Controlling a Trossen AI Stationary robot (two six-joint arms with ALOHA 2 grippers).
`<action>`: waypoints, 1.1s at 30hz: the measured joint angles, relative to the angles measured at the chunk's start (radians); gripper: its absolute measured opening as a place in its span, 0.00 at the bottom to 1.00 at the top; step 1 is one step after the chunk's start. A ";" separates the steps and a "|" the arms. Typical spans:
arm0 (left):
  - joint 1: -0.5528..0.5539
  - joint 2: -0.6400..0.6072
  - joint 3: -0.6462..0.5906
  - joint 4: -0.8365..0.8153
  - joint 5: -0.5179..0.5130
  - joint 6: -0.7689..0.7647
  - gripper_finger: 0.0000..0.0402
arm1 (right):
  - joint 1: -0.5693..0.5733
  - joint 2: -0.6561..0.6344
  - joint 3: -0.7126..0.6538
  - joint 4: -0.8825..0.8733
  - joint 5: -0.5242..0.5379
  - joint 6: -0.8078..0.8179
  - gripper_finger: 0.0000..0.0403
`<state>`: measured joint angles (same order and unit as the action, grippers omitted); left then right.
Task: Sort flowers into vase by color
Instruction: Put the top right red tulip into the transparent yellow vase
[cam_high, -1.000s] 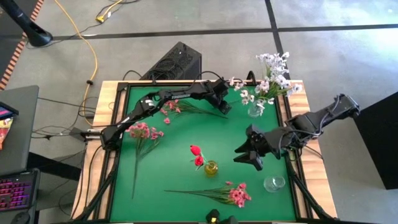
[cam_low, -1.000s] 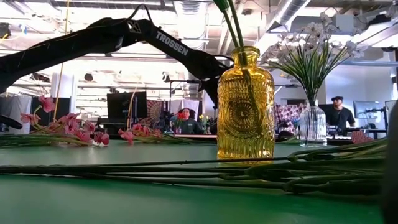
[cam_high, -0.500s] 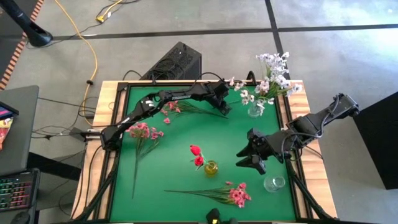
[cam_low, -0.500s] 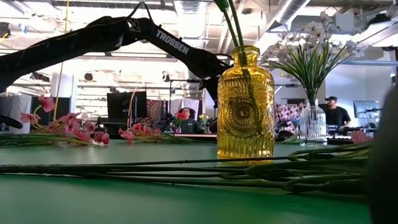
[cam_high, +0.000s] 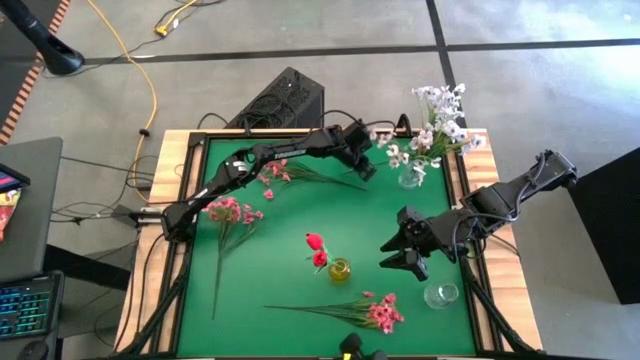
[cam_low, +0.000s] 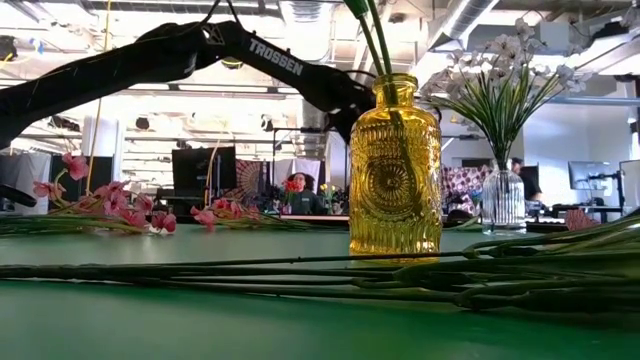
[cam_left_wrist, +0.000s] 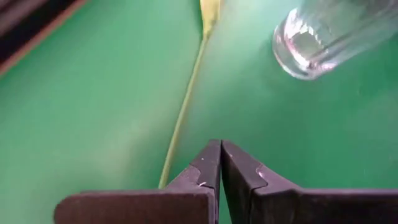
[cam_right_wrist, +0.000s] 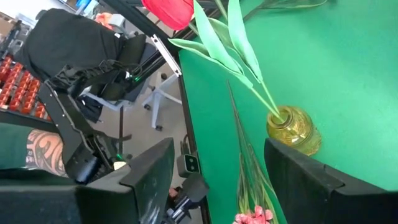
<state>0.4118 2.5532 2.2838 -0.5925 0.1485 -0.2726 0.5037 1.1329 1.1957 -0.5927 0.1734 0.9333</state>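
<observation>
- Left gripper (cam_high: 365, 168) is over the far side of the green mat (cam_high: 290, 215), its fingers (cam_left_wrist: 205, 171) clenched together; a thin green stem (cam_left_wrist: 180, 118) runs up to them, but I can't say whether it's pinched
- Next to it, a clear vase (cam_high: 411, 175) at the far right holds the white sprays (cam_high: 437, 125)
- Right gripper (cam_high: 400, 255) hangs with jaws released, gripping nothing, between the yellow vase (cam_high: 339, 269) and an empty clear glass (cam_high: 440, 294)
- The yellow vase holds the red tulips (cam_high: 315, 247)
- Pink sprays lie loose: one far-left (cam_high: 270, 176), one at left (cam_high: 230, 211), one along the near edge (cam_high: 378, 312)
</observation>
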 joint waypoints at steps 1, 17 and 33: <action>0.000 0.000 0.005 0.003 -0.006 0.001 0.00 | 0.000 0.000 0.000 0.000 0.000 0.000 0.69; -0.007 -0.002 -0.012 0.020 -0.081 0.003 0.27 | 0.000 0.000 0.000 -0.008 0.000 -0.015 0.69; -0.014 0.031 -0.008 0.033 -0.156 0.016 0.38 | -0.004 0.000 0.000 -0.003 -0.018 -0.025 0.69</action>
<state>0.3979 2.5843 2.2753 -0.5596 -0.0078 -0.2568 0.4993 1.1329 1.1957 -0.5953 0.1555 0.9081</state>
